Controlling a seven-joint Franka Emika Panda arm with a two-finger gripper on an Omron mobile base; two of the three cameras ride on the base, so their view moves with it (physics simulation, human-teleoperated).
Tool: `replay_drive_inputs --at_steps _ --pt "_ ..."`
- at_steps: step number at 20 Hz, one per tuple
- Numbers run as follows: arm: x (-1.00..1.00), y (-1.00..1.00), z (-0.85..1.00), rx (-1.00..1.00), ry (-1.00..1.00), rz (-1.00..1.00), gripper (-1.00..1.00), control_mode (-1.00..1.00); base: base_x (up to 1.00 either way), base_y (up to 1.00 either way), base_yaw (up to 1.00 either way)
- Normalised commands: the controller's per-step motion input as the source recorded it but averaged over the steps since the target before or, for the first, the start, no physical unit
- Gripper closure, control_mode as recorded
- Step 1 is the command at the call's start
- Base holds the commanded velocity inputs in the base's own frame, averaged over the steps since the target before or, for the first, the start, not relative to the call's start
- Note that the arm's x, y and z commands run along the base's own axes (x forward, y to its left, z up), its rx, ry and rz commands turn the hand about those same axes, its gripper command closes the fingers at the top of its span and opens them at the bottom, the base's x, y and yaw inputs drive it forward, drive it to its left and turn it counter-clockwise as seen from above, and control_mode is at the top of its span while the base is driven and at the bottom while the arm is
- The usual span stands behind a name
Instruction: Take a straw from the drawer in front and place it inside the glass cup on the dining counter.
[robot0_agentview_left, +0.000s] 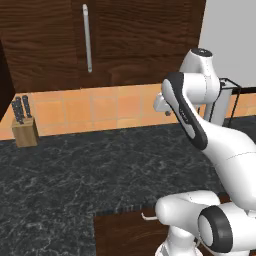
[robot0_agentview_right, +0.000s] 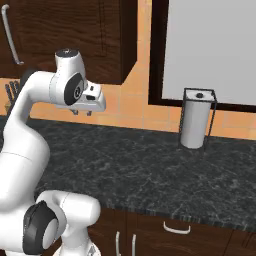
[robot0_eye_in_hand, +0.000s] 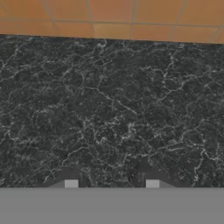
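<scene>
We see a black speckled granite counter (robot0_agentview_left: 65, 170) running under an orange tiled backsplash (robot0_agentview_left: 100, 112), with dark wooden wall cabinets (robot0_agentview_left: 130, 40) above bearing a long silver handle (robot0_agentview_left: 87, 37). A wooden knife block (robot0_agentview_left: 24, 129) stands at the left, and a paper towel holder (robot0_agentview_right: 195, 120) stands below a dark-framed window (robot0_agentview_right: 210, 50).

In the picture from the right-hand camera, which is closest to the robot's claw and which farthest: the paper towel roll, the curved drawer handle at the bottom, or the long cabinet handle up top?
From the gripper:
1. Long cabinet handle, upper left.
2. Paper towel roll, to the right on the black counter.
3. Curved drawer handle, bottom, below the counter edge.
The first two are fairly close to call.
</scene>
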Motion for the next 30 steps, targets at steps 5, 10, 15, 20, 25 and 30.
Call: replay_drive_inputs --at_steps 5,10,15,20,25,30 --pt "0.0 0.0 0.0 0.0 0.0 0.0 -1.0 1.0 -0.46 0.0 0.0" --pt "0.0 0.0 0.0 0.0 0.0 0.0 -1.0 1.0 -0.91 -0.13 0.05" --pt "0.0 0.0 0.0 0.0 0.0 0.0 -1.0 1.0 -0.13 -0.53 0.54" --pt "0.0 0.0 0.0 0.0 0.0 0.0 -1.0 1.0 -0.15 -0.57 0.78" --pt "0.0 0.0 0.0 0.0 0.0 0.0 -1.0 1.0 -0.24 -0.7 0.73" --pt "0.0 0.0 0.0 0.0 0.0 0.0 -1.0 1.0 -0.34 -0.88 0.61"
